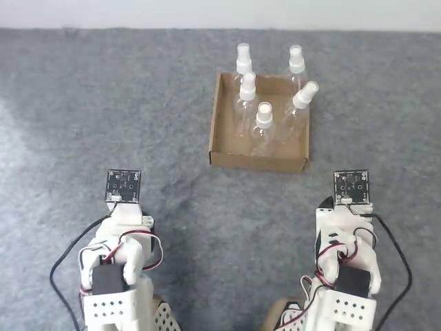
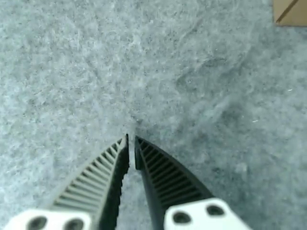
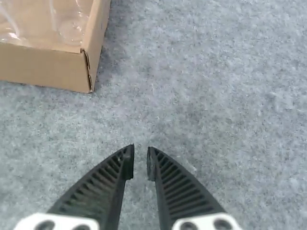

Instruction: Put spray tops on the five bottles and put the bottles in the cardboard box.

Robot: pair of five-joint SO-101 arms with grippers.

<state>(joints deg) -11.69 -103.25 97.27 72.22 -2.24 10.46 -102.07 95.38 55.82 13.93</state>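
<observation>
**Left.** The left arm (image 1: 116,265), white plastic with red and black wires looped over it, sits at the near edge of the tabletop (image 1: 103,103), which is covered in grey, fuzzy felt. The left pincer (image 2: 131,139) hangs over bare felt. Its two black, ribbed fingers (image 2: 103,177) taper to points and are pressed together on nothing.

**Centre.** A box (image 1: 258,163) of brown cardboard, shallow and open at the top, lies well ahead of both arms and nearer the right one. Open felt lies between it and each pincer. Five bottles (image 1: 242,114) of clear plastic stand inside, each with a white spray top (image 1: 264,114). Two are at the far wall, with their tops rising past its rim. Two are in the middle and one is toward the front. The right middle bottle tilts to the right, and the others look upright.

**Right.** The right arm (image 1: 344,269) matches the left in build. The right pincer (image 3: 140,150) hangs over bare felt near a front corner of the box. Its ribbed fingers are drawn almost together, with only a thin slit between the tips, and they grip nothing.
</observation>
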